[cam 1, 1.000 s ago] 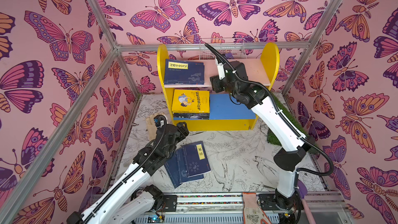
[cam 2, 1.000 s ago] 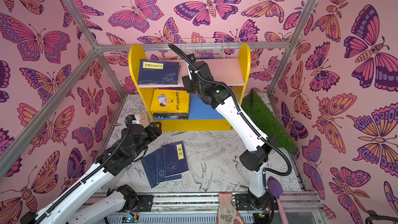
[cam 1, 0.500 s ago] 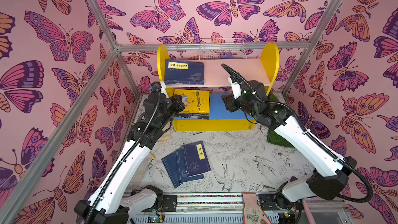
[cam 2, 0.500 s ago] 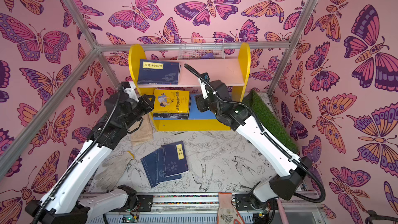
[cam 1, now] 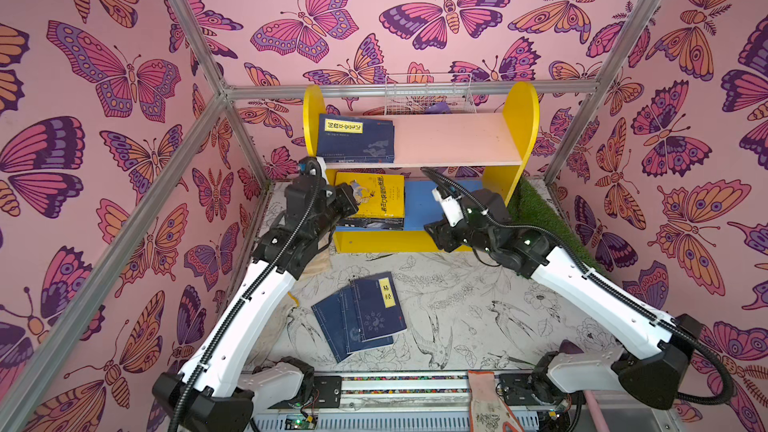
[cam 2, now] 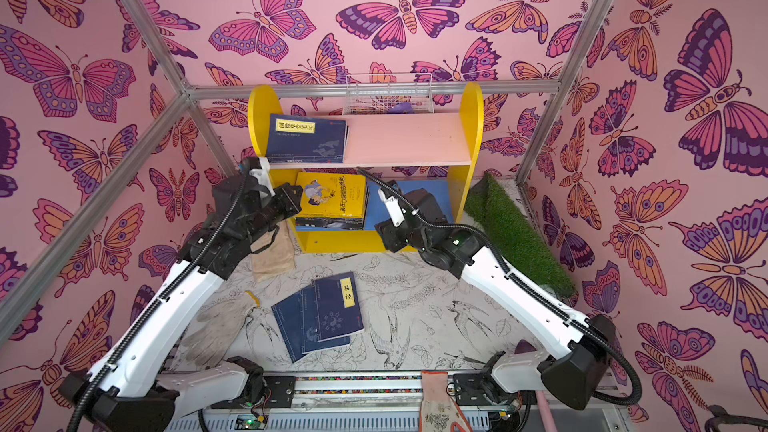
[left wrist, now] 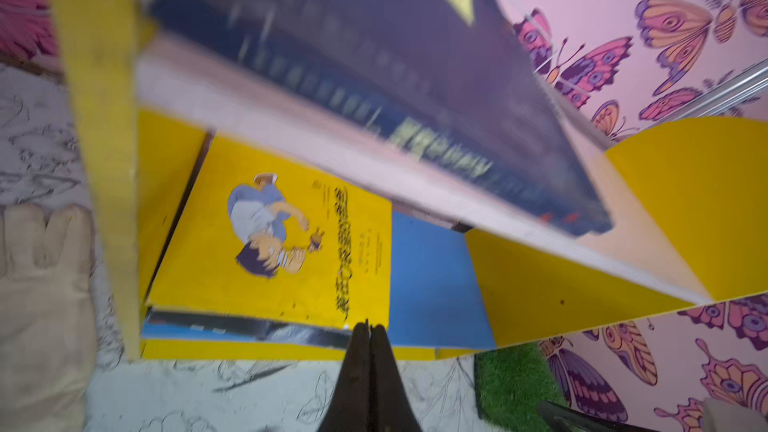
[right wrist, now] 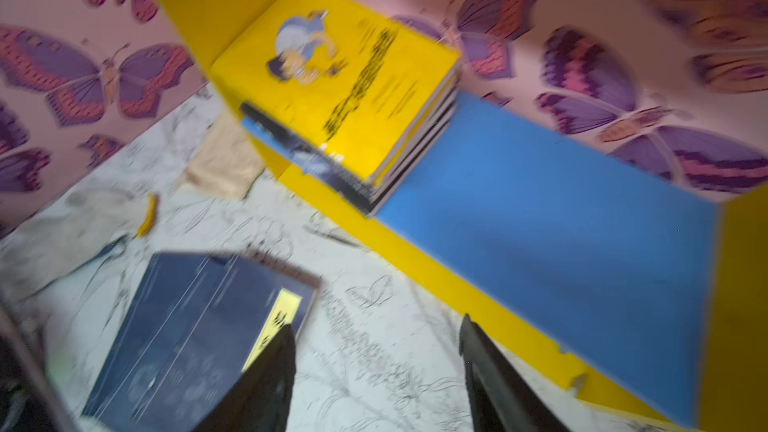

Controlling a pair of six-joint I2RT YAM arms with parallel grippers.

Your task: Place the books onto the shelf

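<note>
- The left tool (left wrist: pixel 369 328) was shut, its two dark fingers pressed flat together with nothing between them.
- Directly ahead of its tips lay a bright yellow paperback with a cartoon boy (left wrist: pixel 286 243), topping a small pile of darker paperbacks (right wrist: pixel 353 184). Whether the tips touched its front corner could not be told.
- That pile sat at the left tool's end of the blue lower board (cam 1: pixel 419 205) of the small two-tier shelf with yellow round-topped side panels (cam 1: pixel 521 118).
- Above the left tool, on the pale pink upper board (cam 1: pixel 453 139), lay a stack of navy paperbacks with a yellow title label (cam 1: pixel 355 139), close against the side panel nearest that tool.
- The right tool (right wrist: pixel 376 326) stood open and empty, jaws well apart, over the white worktop printed with ink birds and flowers (cam 1: pixel 457 309), just in front of the lower board.
- Beside the right tool, towards the left arm, three thin navy paperbacks (cam 1: pixel 359 313) lay fanned and overlapping, flat on the worktop and off the shelf. The top one bore a yellow label.
- A beige work glove (cam 2: pixel 220 326) lay flat beneath the left arm, and a second beige cloth piece (cam 2: pixel 272 255) lay below the left tool at the shelf's foot.
- A strip of green artificial grass (cam 2: pixel 515 234) lay behind the right arm.
- A white wire basket (cam 1: pixel 428 93) stood behind the upper board.
</note>
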